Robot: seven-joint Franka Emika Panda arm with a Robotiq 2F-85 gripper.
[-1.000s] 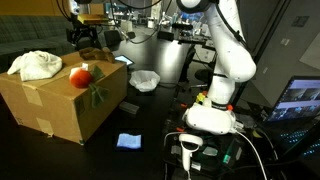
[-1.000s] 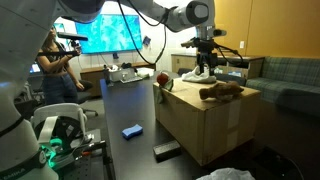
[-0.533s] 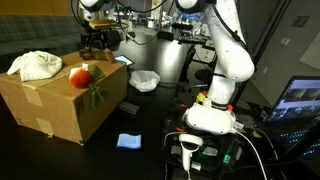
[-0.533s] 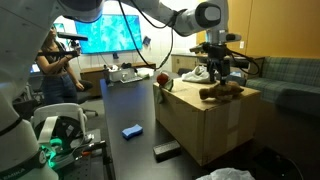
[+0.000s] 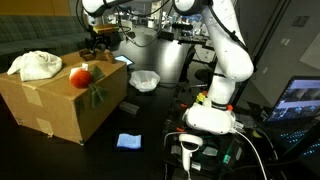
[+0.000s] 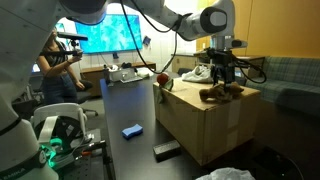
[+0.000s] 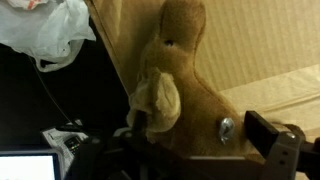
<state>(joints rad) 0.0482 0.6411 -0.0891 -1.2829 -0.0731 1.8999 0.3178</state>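
A brown plush toy (image 7: 185, 70) lies on top of a cardboard box (image 7: 270, 50). In the wrist view my gripper (image 7: 200, 140) is open and right over the toy. The dark right finger (image 7: 270, 140) stands beside the toy's edge and the left one is partly hidden behind its pale ear. In both exterior views the gripper (image 5: 101, 42) (image 6: 223, 76) hangs low over the box (image 5: 55, 105) (image 6: 200, 125), just above the plush toy (image 6: 222, 93).
On the box also lie a white cloth (image 5: 35, 65), a red fruit (image 5: 80, 76) and a green item (image 5: 96, 95). A white plastic bag (image 5: 145, 80) sits beyond the box. A blue item (image 5: 128, 141) (image 6: 131, 130) and a black item (image 6: 166, 150) lie on the dark table.
The gripper has moved sideways along the edge of the box and now sits over the plush toy. Nothing on the box has moved.
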